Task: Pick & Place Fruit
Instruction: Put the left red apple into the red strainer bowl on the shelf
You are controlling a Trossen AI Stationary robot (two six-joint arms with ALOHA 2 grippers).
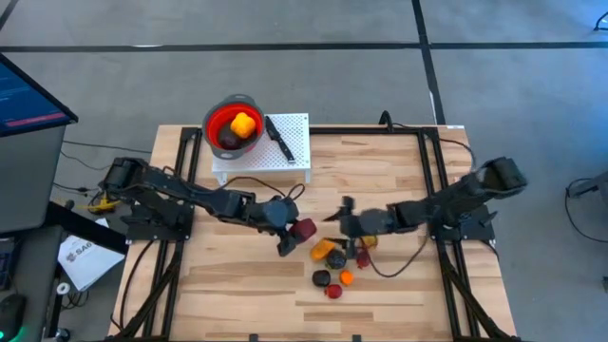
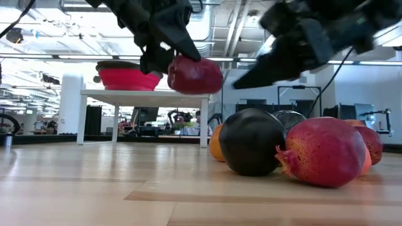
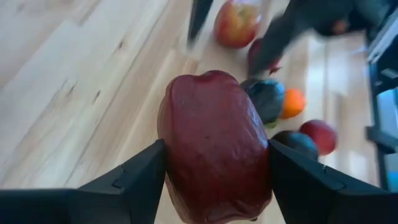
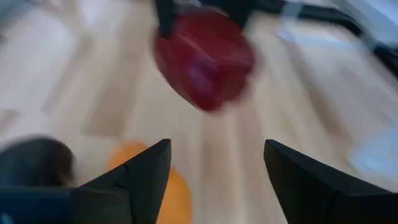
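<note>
My left gripper (image 1: 296, 228) is shut on a dark red fruit (image 1: 305, 229), which hangs above the table in the low view (image 2: 195, 75). My right gripper (image 1: 344, 218) is open, just right of that fruit and over the pile, touching nothing; its wrist view shows the open fingers (image 4: 216, 155) pointing at the red fruit (image 4: 204, 59). Several small fruits (image 1: 336, 266) lie in a pile on the wooden table: orange, black, red and yellow. The red bowl (image 1: 220, 119) stands on a white stand and holds a yellow fruit (image 1: 242, 123) and a dark one (image 1: 229, 140). My left gripper pinches the dark red fruit between its two fingers, one finger (image 3: 140, 177) on each flank (image 3: 180, 143). The fingers come from the table's left, slanting down. The fruit is lifted clear of the table, above the pile.
A black-handled knife (image 1: 278, 138) lies on the white stand (image 1: 302, 161) beside the bowl at the table's far side. Bare wood lies near and left of the pile. A cable (image 1: 394, 266) runs by the right arm. A monitor (image 1: 28, 104) stands off the table's left.
</note>
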